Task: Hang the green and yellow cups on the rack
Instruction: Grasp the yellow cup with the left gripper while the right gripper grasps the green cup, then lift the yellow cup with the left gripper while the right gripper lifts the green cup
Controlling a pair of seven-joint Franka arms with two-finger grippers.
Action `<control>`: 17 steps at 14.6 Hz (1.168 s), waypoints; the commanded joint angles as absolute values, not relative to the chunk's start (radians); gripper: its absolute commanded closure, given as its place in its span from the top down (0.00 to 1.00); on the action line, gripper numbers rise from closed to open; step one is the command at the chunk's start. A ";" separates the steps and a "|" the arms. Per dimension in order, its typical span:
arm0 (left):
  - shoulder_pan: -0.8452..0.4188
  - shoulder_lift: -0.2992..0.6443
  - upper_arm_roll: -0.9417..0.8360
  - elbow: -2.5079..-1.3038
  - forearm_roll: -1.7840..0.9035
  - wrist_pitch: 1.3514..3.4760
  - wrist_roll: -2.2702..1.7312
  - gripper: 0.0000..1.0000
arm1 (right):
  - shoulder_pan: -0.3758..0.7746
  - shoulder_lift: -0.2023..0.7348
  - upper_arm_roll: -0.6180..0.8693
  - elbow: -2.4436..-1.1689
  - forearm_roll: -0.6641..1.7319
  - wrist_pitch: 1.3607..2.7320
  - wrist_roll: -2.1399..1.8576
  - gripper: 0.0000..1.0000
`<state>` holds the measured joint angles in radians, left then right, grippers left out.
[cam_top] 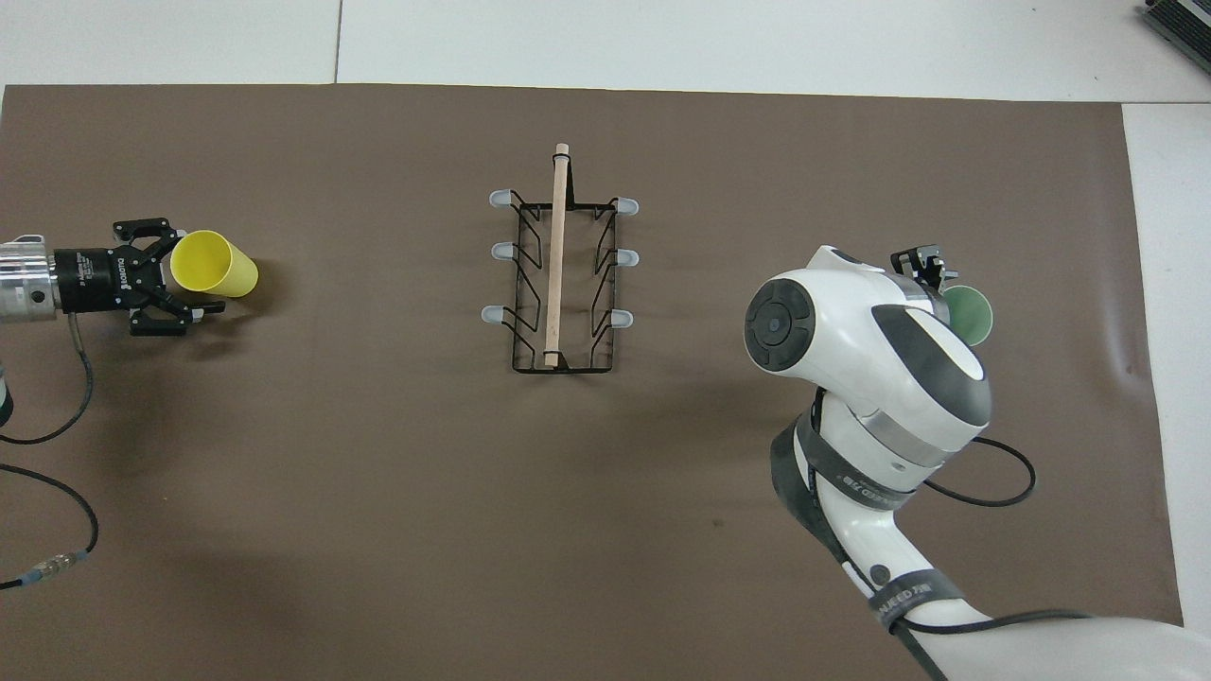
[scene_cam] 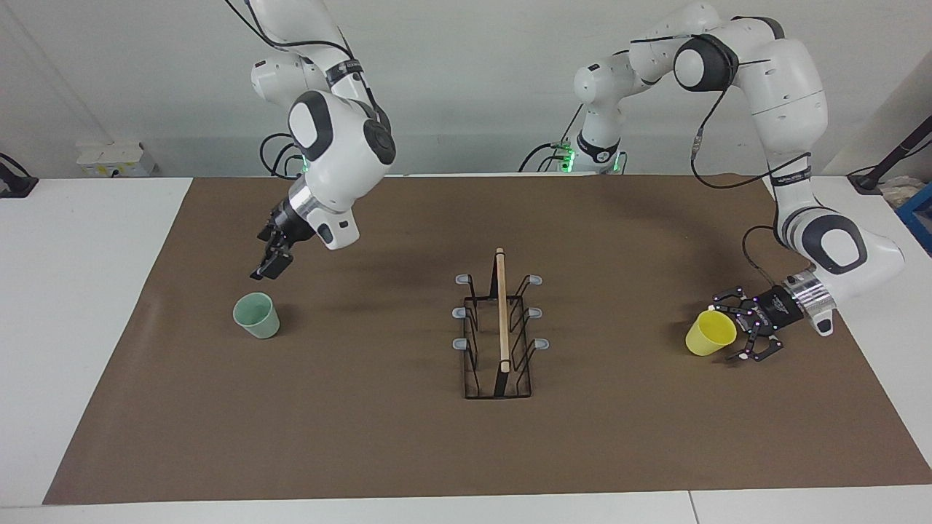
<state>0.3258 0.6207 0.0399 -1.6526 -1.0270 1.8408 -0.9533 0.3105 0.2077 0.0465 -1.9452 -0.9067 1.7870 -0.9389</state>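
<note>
Facing view, clock directions taken from the rack at the centre.

Rack point(scene_cam: 498, 335): black wire stand with a light wooden bar along its top and six grey-tipped pegs, upright at mid-mat on the brown mat point(scene_cam: 408, 451) that covers the desk point(scene_cam: 80, 306). No cup hangs on any peg.

Yellow cup point(scene_cam: 710, 333): at 3 o'clock from the rack, toward the left arm's end of the desk, standing upright with its mouth up.

Left end effector point(scene_cam: 737, 326): lying low and level at the yellow cup's side, fingers spread apart, one on either side of the cup. Released; whether a finger touches the cup cannot be told.

Pale green cup point(scene_cam: 257, 314): at 9 o'clock from the rack, toward the right arm's end of the desk, standing upright with its mouth up, well apart from the rack.

Right end effector point(scene_cam: 268, 256): raised in the air above the green cup, pointing down toward it, clear of it. Released, holding nothing.
</note>
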 commanded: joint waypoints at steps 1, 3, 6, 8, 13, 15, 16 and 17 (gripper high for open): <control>0.321 0.563 0.040 -1.762 -1.098 1.891 -0.873 1.00 | 0.368 0.300 0.044 -1.933 -0.994 1.773 -0.823 1.00; 0.316 0.555 0.040 -1.790 -1.127 1.928 -0.845 1.00 | 0.386 0.334 0.044 -1.930 -1.014 1.756 -0.776 1.00; 0.298 0.557 0.040 -1.790 -1.143 1.948 -0.845 1.00 | 0.394 0.391 0.044 -1.934 -1.064 1.761 -0.744 1.00; 0.298 0.557 0.040 -1.790 -1.150 1.953 -0.845 0.90 | 0.376 0.406 0.044 -1.947 -1.110 1.776 -0.710 1.00; 0.292 0.542 0.043 -1.744 -1.141 1.967 -0.854 0.24 | 0.315 0.408 0.043 -2.040 -1.196 1.880 -0.597 1.00; 0.269 0.519 0.049 -1.721 -1.132 1.979 -0.848 0.18 | 0.284 0.407 0.044 -2.071 -1.226 1.913 -0.557 1.00; 0.255 0.499 0.049 -1.721 -1.117 2.003 -0.848 0.17 | 0.281 0.405 0.044 -2.082 -1.236 1.922 -0.537 1.00; 0.241 0.470 0.049 -1.723 -1.094 2.029 -0.850 0.15 | 0.279 0.403 0.043 -2.089 -1.244 1.927 -0.522 1.00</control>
